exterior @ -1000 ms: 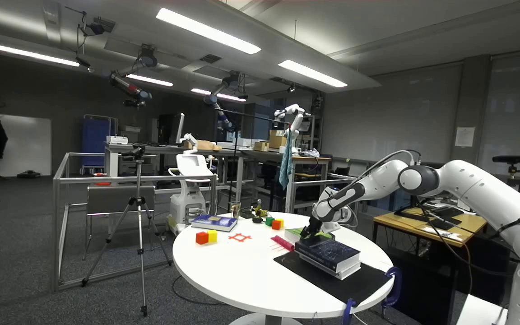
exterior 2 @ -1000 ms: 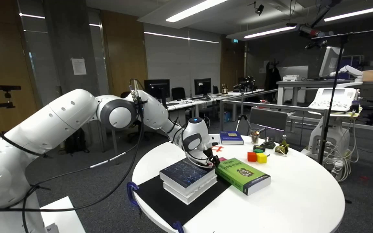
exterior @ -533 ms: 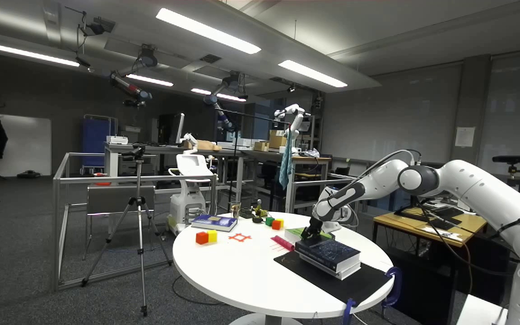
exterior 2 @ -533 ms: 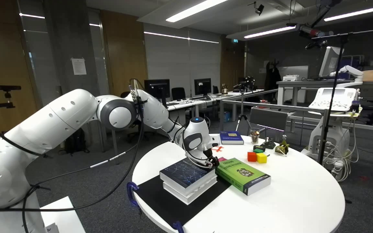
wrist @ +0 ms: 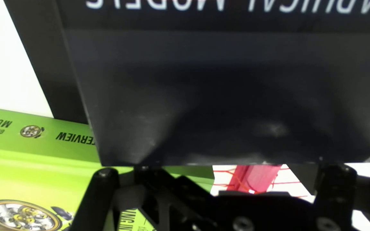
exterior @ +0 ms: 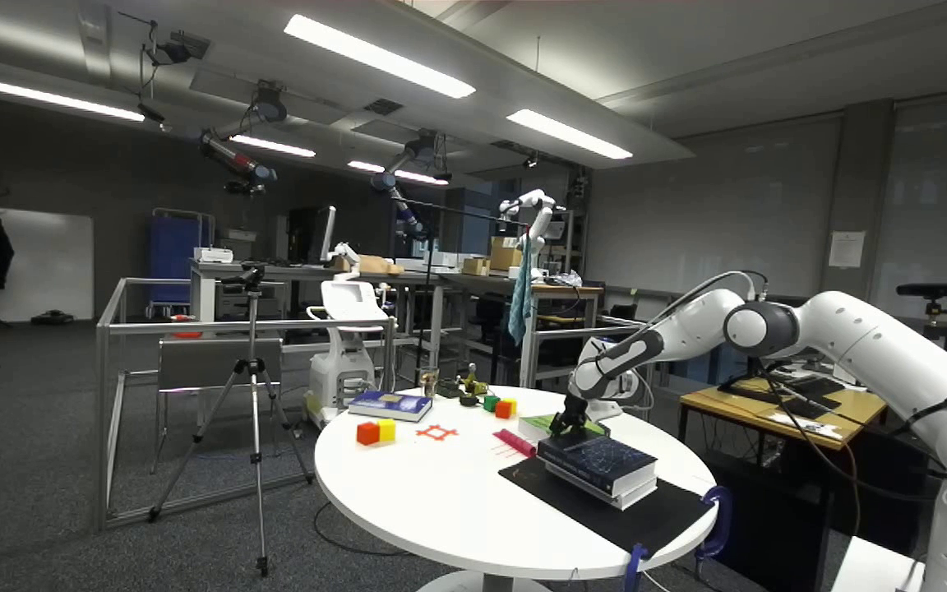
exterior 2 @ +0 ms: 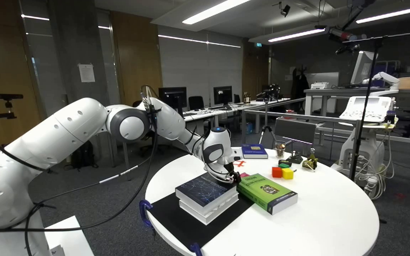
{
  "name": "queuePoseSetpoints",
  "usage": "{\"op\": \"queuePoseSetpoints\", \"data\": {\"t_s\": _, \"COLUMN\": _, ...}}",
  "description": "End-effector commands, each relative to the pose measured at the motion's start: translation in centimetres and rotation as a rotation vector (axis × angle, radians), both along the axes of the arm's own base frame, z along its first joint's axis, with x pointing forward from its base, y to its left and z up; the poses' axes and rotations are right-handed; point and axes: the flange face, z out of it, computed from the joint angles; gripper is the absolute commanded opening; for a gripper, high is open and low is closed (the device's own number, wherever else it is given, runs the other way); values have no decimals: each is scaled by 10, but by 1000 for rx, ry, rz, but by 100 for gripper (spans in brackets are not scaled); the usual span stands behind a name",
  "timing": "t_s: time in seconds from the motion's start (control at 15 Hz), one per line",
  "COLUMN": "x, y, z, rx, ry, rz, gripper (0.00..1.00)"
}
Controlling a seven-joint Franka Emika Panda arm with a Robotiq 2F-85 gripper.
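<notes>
My gripper (exterior: 564,426) hangs at the short top edge of the dark book (exterior: 598,459), the upper book of a stack. In the wrist view the gripper (wrist: 240,170) has its fingers wide apart along that book's near edge, and only table, a pink object and green cover show through the gap. Whether the fingertips touch the book, I cannot tell. Below the dark book is a white-paged book (exterior 2: 210,213), with a black mat (exterior 2: 176,220) under both. Close beside the hand lies a green book (exterior 2: 267,190). The hand partly hides the dark book's edge in both exterior views.
A pink piece (exterior: 516,442) lies beside the stack on the round white table (exterior: 441,510). Farther off are a blue book (exterior 2: 254,151), red (exterior 2: 277,172) and yellow (exterior 2: 287,173) cubes, and a glass (exterior 2: 280,148). Blue clamps (exterior: 716,520) grip the table edge.
The hand has tilted a little: its top is more upright and its fingertips have shifted slightly toward the dark book. The books have not moved.
</notes>
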Motion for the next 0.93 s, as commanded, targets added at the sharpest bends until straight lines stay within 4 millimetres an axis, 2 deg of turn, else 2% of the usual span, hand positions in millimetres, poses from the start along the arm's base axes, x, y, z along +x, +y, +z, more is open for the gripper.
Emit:
{"op": "queuePoseSetpoints", "data": {"t_s": 0.0, "x": -2, "y": -2, "z": 9, "rx": -25, "ry": 79, "rz": -15, "gripper": 100}}
{"op": "queuePoseSetpoints", "data": {"t_s": 0.87, "x": -5, "y": -1, "z": 12, "rx": -42, "ry": 232, "rz": -16, "gripper": 100}}
